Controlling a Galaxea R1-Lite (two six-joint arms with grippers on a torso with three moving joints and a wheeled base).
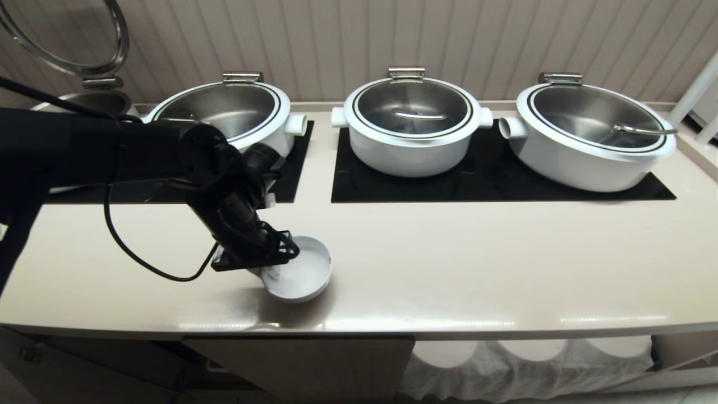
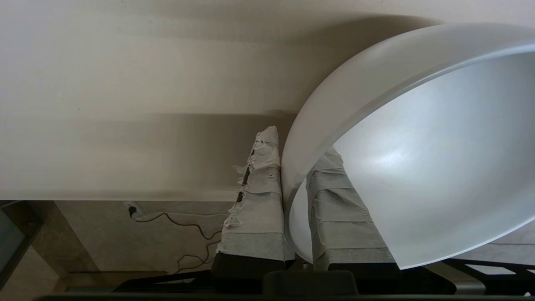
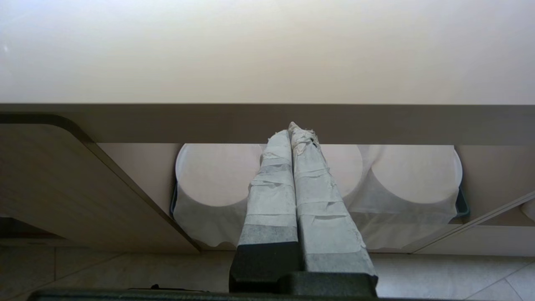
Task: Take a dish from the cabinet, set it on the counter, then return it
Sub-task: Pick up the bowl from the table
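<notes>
The bowl [image 1: 303,273] sits on the counter [image 1: 449,264], near its front edge, at about 7 o'clock from the middle pot [image 1: 412,126]. The left gripper [image 2: 292,167] is closed on the bowl's rim: one taped finger [image 2: 257,196] is outside the wall, the other is inside, and the wall is pinched between them. From the gripper the bowl spreads toward 3 o'clock in the head view, with the hold on the rim side nearest the left arm [image 1: 168,157]. The bowl looks a little tilted, I think.

The right gripper [image 3: 294,138] is held nearly level in front of the counter with its fingers pressed together and holds nothing; it is well apart from the bowl.

To return the bowl, the left arm must carry it over the front edge and down to the cabinet [image 1: 303,365], toward 6 o'clock.
</notes>
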